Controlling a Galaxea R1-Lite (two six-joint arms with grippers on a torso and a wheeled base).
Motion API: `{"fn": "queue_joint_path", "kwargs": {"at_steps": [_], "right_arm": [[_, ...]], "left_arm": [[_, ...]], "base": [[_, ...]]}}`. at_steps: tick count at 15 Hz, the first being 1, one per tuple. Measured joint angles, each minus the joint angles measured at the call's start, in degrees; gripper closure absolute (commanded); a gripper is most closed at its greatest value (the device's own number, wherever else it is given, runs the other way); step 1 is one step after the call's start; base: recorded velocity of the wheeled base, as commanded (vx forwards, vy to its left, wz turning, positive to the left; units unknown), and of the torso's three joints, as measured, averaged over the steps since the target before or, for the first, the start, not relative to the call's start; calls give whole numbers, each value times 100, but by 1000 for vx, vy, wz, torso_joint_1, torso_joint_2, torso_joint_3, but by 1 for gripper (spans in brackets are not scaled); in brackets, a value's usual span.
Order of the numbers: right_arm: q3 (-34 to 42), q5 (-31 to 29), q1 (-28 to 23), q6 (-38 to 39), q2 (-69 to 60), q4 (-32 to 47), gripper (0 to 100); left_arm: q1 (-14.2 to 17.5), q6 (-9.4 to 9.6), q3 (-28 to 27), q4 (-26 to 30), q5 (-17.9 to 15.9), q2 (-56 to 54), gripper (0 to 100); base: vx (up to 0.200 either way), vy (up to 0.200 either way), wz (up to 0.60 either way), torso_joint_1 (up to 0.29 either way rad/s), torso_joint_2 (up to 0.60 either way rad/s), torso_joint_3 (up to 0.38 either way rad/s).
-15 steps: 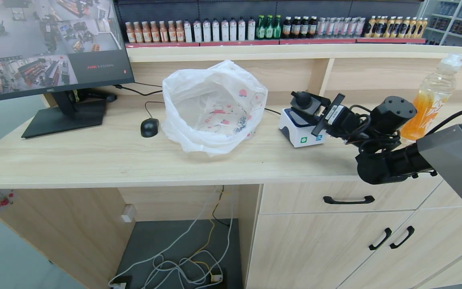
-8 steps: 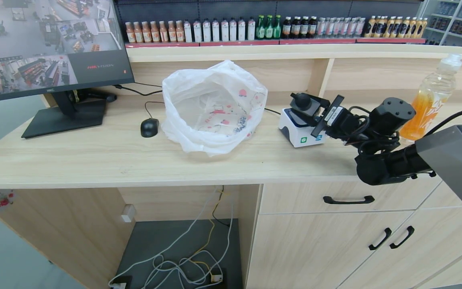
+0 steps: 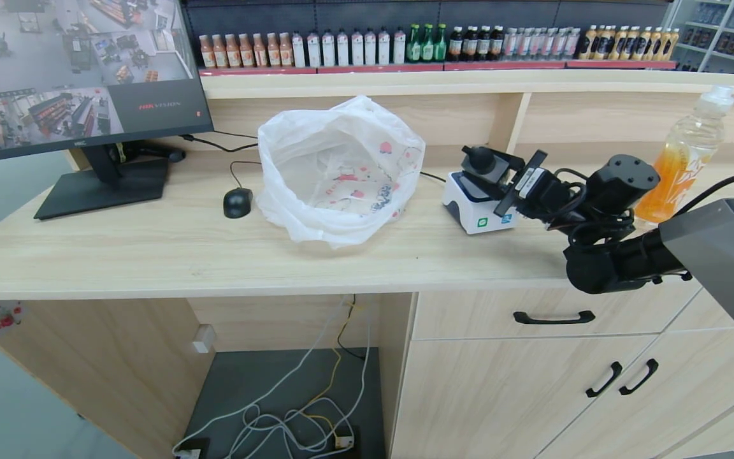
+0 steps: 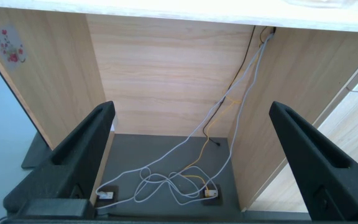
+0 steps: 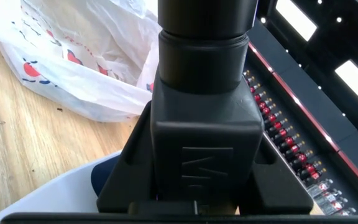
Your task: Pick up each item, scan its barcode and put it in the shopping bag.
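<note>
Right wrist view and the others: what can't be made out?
Dark item: too close in the right wrist view to identify.
Scanner: top partly hidden by the right gripper, head view.
Bag: bottom hidden by its own folds, head view.
Orange bottle: base hidden by the right arm, head view.

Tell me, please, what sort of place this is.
Most likely a shop checkout: rows of drink bottles line the shelf behind, a white box-shaped barcode scanner and an open white plastic shopping bag sit on the pale wooden counter.

Left pincer point(image 4: 191, 112) spread wide, right arm point(image 3: 615, 258) extended
</note>
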Motion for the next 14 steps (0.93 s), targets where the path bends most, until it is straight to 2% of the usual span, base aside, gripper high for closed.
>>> {"fn": "queue_joint_path", "kwargs": {"at_steps": [3,8,14], "right_arm": [[66,-49,34,30,-94,49,100],[672,-542,108,386,-772,35,100],[1655,-1491,343,1624,-1913,2,100]], "left_arm": [[0,0,0,0,0,0,0],[0,-2,0,0,0,0,0],[-7,2,0,0,0,0,0]], "base": [[0,0,0,0,0,0],[0,0,0,0,0,0],[0,0,0,0,0,0]]}}
